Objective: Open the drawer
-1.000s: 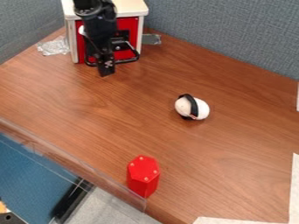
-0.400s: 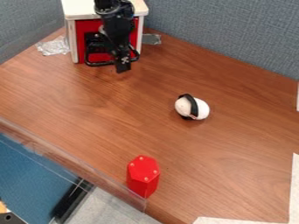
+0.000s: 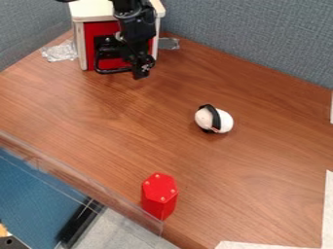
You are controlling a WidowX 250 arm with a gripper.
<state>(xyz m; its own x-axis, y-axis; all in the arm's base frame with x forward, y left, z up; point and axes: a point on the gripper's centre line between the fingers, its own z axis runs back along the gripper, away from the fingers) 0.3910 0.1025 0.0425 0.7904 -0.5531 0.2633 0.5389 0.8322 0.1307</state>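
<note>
The black gripper [image 3: 140,72] hangs at the upper part of the view, in front of the right side of the red drawer front [image 3: 98,31]. That drawer sits in a small white-framed cabinet [image 3: 90,10] at the back left of the table. A black bar handle [image 3: 112,71] spans the lower part of the drawer front, and the gripper covers its right part. Whether gripper and handle touch, I cannot tell.
A white, egg-shaped object with a black band [image 3: 222,120] lies right of the middle. Near the front edge stands a red hexagonal block [image 3: 159,195], beside a clear panel edge [image 3: 123,207]. Grey fabric walls [image 3: 247,34] close off the back.
The gripper has moved to the right across the drawer front, from the handle's middle to its right end, and its wrist has turned slightly. The drawer, white object and red block have not moved.
</note>
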